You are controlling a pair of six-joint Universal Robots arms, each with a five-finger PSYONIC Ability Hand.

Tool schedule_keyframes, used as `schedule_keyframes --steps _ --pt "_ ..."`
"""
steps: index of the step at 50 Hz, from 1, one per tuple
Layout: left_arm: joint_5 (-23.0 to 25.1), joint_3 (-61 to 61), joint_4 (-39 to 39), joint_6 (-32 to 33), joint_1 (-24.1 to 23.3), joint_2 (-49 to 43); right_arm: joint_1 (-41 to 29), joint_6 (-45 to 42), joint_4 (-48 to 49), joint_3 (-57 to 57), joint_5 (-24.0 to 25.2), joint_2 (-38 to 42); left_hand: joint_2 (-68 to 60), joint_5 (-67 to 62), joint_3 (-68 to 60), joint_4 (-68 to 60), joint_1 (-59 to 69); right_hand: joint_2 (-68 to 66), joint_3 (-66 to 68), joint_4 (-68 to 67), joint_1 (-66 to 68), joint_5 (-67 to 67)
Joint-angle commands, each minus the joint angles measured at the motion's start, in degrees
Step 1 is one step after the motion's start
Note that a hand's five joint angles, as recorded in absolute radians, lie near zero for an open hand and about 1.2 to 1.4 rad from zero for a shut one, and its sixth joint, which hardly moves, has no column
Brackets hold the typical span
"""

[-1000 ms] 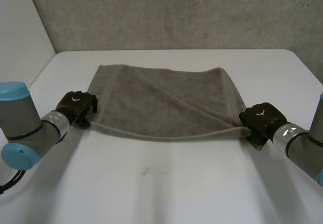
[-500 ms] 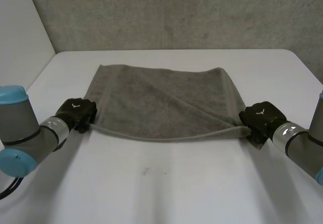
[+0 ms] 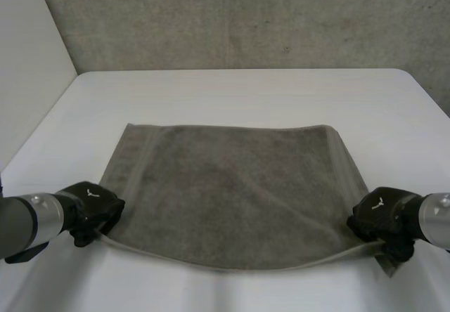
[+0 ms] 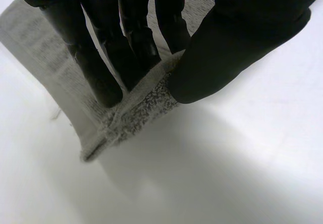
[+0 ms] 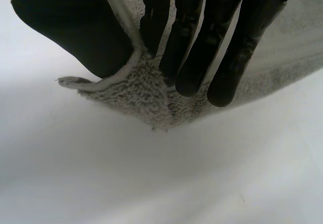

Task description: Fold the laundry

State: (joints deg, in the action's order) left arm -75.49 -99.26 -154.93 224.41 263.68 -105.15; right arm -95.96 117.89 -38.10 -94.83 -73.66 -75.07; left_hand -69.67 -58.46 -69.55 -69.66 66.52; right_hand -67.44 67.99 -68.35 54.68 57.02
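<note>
A grey towel lies spread across the white table, its near edge lifted and sagging between my two hands. My left hand pinches the near left corner; in its wrist view the thumb presses the towel corner against the fingers. My right hand holds the near right corner. In the right wrist view its thumb and fingers clamp the fluffy corner.
A grey wall stands behind the table's far edge. Bare white tabletop runs beyond the towel and along both sides.
Both hands have pulled toward the table's near edge, dragging the towel with them. The left hand has closed on the near left corner.
</note>
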Motion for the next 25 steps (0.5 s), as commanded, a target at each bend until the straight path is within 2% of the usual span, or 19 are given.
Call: schedule_keyframes --steps 1,6,7,9,10,12,15,16,17,18,19,20,21,22,23,24,25 --pt "0.17 -1.38 -9.78 -0.11 -0.71 1.97 0.69 0.4 8.46 2.1 -0.34 -0.25 -10.33 -11.54 -10.45 -10.34 13.48 -12.56 12.01 -11.65 25.32 12.98" --pt "-0.01 0.12 -17.52 -0.46 -1.94 -1.99 -0.18 1.64 12.69 3.24 -1.13 1.85 -10.33 -11.54 -10.45 -10.34 13.48 -12.56 12.01 -11.65 25.32 12.98" --pt "-0.27 2.21 -20.21 -0.46 -3.34 -4.86 -0.19 1.64 12.7 3.24 -1.13 1.86 -10.33 -11.54 -10.45 -10.34 13.48 -12.56 12.01 -11.65 25.32 12.98" --pt "-0.71 5.13 -22.53 -0.28 -5.02 -7.88 -1.93 1.55 14.89 7.26 -4.45 6.84 -10.33 -11.54 -10.45 -10.34 13.48 -12.56 12.01 -11.65 25.32 12.98" --pt "-0.88 8.43 -24.53 -0.28 -6.32 -10.84 -1.95 1.55 14.9 7.29 -4.47 6.87 -10.33 -11.54 -10.45 -10.34 13.48 -12.56 12.01 -11.65 25.32 12.98" --pt "-1.23 12.3 -26.11 -0.28 -7.12 -13.65 -6.05 1.64 17.43 15.5 -9.81 12.55 -10.33 -11.54 -10.45 -10.34 13.48 -12.56 12.01 -11.65 25.32 12.98" --pt "-3.16 22.39 -28.4 -0.37 -8.18 -18.4 -7.48 1.73 19.73 20.73 -12.47 15.04 -10.33 -11.54 -10.45 -10.34 13.48 -12.56 12.01 -11.65 25.32 12.98" --pt "-4.48 28.36 -29.72 -0.29 -8.62 -20.34 -8.44 1.73 23.04 25.95 -14.47 16.96 -10.33 -11.54 -10.45 -10.34 13.48 -12.56 12.01 -11.65 25.32 12.98" --pt "-4.49 28.42 -29.73 -0.28 -8.62 -20.36 -9.32 1.64 27.16 30.97 -15.62 18.37 -10.33 -11.54 -10.45 -10.34 13.48 -12.56 12.01 -11.65 25.32 12.98" --pt "-5.27 35.21 -31.3 -0.63 -9.41 -21.75 -9.33 1.64 27.2 31.02 -15.63 18.38 -10.33 -11.54 -10.45 -10.34 13.48 -12.56 12.01 -11.65 25.32 12.98" --pt "-5.28 35.27 -31.31 -0.64 -9.41 -21.77 -9.59 1.56 32.25 35.89 -16.07 19.25 -10.33 -11.54 -10.45 -10.34 13.48 -12.56 12.01 -11.65 25.32 12.98" --pt "-5.72 41.89 -33.23 -1.07 -10.55 -22.9 -9.77 1.9 38.3 40.2 -16.07 19.61 -10.33 -11.54 -10.45 -10.34 13.48 -12.56 12.01 -11.65 25.32 12.98" --pt "-6.07 48.04 -35.95 -2.38 -11.17 -23.52 -9.77 1.91 38.37 40.24 -16.07 19.61 -10.33 -11.54 -10.45 -10.34 13.48 -12.56 12.01 -11.65 25.32 12.98" --pt "-6.07 48.11 -35.97 -2.39 -11.17 -23.52 -10.29 2.43 45.41 43.46 -15.99 19.27 -10.33 -11.54 -10.45 -10.34 13.48 -12.56 12.01 -11.65 25.32 12.98" --pt "-5.99 52.98 -39.19 -4.66 -11.52 -23.52 -11.25 2.26 52.88 45.06 -15.9 18.39 -10.33 -11.54 -10.45 -10.34 13.48 -12.56 12.01 -11.65 25.32 12.98" --pt "-6.33 56.68 -42.97 -7.55 -11.61 -23.26 -11.26 2.26 52.95 45.08 -15.9 18.38 -10.33 -11.54 -10.45 -10.34 13.48 -12.56 12.01 -11.65 25.32 12.98" --pt "-6.34 56.72 -43.0 -7.58 -11.61 -23.26 -12.48 2.26 60.79 45.08 -15.46 16.56 -10.33 -11.54 -10.45 -10.34 13.48 -12.56 12.01 -11.65 25.32 12.98"
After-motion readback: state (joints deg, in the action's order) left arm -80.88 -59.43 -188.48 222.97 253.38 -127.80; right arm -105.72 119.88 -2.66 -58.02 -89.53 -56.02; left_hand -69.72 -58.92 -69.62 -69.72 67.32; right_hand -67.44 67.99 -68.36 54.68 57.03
